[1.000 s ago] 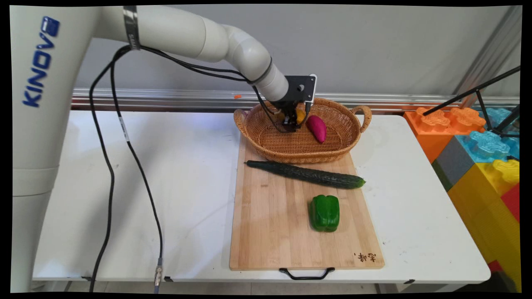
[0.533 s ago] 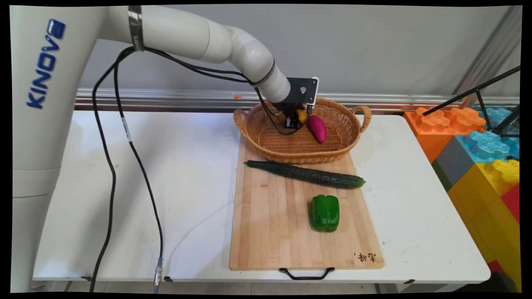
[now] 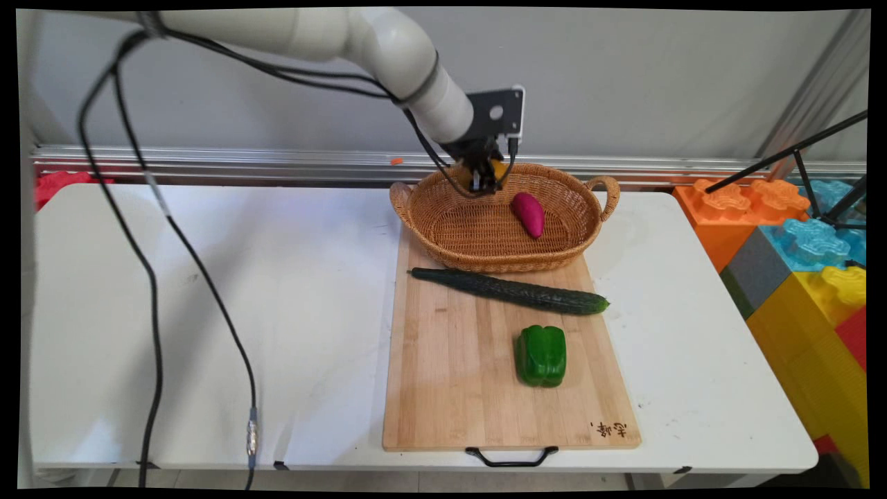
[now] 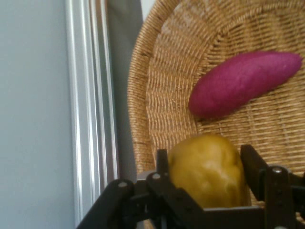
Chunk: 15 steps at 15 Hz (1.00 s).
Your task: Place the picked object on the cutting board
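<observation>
I have the gripper (image 4: 206, 164) clamped around a yellow potato (image 4: 208, 169) — it hangs above the wicker basket (image 3: 443, 242), near its far rim. A purple sweet potato (image 3: 529, 214) lies in the basket — cucumber (image 3: 509, 291) and green pepper (image 3: 541, 355) rest on the cutting board (image 3: 450, 388).

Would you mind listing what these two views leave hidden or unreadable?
- Potato, hand view: its underside is cut off by the gripper linkage; main view shows only a yellow sliver behind the fingers.
- Basket, hand view: cropped, handles out of frame.
- Cutting board mark, main view: too small to read.
- Purple sweet potato: underside hidden.
</observation>
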Each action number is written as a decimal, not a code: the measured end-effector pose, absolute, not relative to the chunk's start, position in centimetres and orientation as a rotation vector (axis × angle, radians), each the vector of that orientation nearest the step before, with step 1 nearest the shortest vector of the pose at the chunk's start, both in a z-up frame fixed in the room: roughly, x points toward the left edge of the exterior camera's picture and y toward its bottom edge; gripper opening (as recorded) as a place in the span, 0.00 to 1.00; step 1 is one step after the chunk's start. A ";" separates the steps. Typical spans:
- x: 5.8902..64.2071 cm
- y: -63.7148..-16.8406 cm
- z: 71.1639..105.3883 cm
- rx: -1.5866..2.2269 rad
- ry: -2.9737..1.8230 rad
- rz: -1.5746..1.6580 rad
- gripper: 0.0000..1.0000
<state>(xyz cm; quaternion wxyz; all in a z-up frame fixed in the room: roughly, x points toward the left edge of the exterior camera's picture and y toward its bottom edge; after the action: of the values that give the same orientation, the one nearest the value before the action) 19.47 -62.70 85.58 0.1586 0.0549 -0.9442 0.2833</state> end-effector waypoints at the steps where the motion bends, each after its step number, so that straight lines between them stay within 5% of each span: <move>1: 19.5 -61.7 86.9 0.189 -2.690 0.796 0.00; 10: 18.9 -51.0 93.5 0.308 -2.673 0.525 0.00; 15: 19.2 -44.9 92.3 0.272 -2.700 0.395 0.00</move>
<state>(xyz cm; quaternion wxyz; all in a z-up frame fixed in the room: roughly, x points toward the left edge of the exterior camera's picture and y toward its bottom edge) 19.20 -44.90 92.25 0.1983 0.0973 -0.9650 0.1412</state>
